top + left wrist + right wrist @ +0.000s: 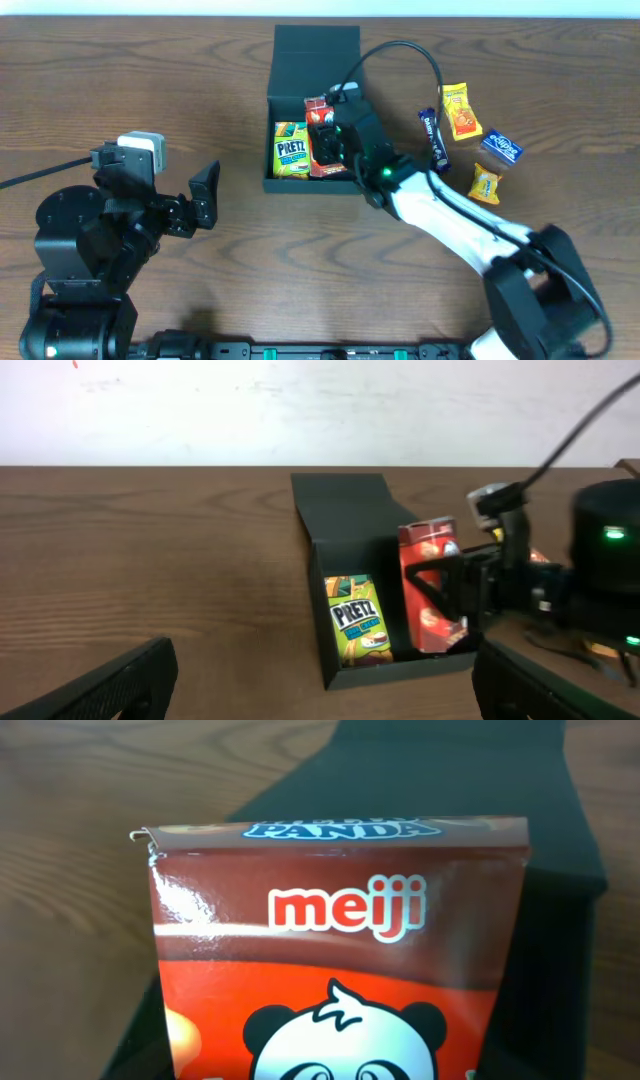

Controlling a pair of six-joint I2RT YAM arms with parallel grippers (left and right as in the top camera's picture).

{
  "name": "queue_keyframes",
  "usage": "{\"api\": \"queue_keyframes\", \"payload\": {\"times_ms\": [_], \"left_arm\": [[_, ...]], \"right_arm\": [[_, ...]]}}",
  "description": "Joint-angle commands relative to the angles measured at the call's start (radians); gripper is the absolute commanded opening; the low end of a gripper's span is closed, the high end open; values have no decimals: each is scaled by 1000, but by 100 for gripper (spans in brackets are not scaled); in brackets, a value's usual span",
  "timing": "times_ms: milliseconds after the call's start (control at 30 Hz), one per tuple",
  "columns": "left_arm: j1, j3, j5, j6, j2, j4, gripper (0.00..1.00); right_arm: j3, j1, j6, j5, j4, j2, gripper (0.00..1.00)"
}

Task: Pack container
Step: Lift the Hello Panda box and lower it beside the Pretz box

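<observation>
Overhead, the container (316, 55) sits at the far middle of the bench (150, 80). It is a matte black box with its hinged flap thrown back flat away from the robot and its tray open toward the near side. A green Pretz box (290, 150) stands at the left of the tray. The right claw (338, 145) is clamped on a glossy red packet (320, 132) just beside it, inside the walls; the right wrist view is filled with that packet (its own fingers don't show there, but the left wrist view has dark fingers across the packet's sides). The left claw (203, 197) hangs well off to the left with its fingers apart and nothing in it. Four loose snacks (460, 110) lie on the bench to the right of the container. To my eye the container is plain cardboard: light, stiff enough along its walls, but likely to skid on the smooth wood if a packet drags against it. The flap should fold easily at the hinge. I would take it by the free far edge of the flap for closing, or pinch the front wall to steady it, never press on the thin lid's middle. The red packet looks slick and crushable, so a grip low across its flat faces seems safest.
</observation>
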Motion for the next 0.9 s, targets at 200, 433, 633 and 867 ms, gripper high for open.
{"api": "queue_keyframes", "payload": {"times_ms": [200, 433, 633, 867], "left_arm": [[5, 15, -3, 18, -1, -3, 95], [5, 15, -4, 18, -1, 1, 95], [5, 15, -4, 18, -1, -2, 95], [5, 15, -4, 18, 0, -23, 95]], "right_arm": [[59, 6, 21, 133, -16, 77, 52], [59, 8, 39, 124, -19, 77, 93], [72, 8, 34, 121, -20, 56, 99], [72, 8, -115, 107, -23, -72, 92]]}}
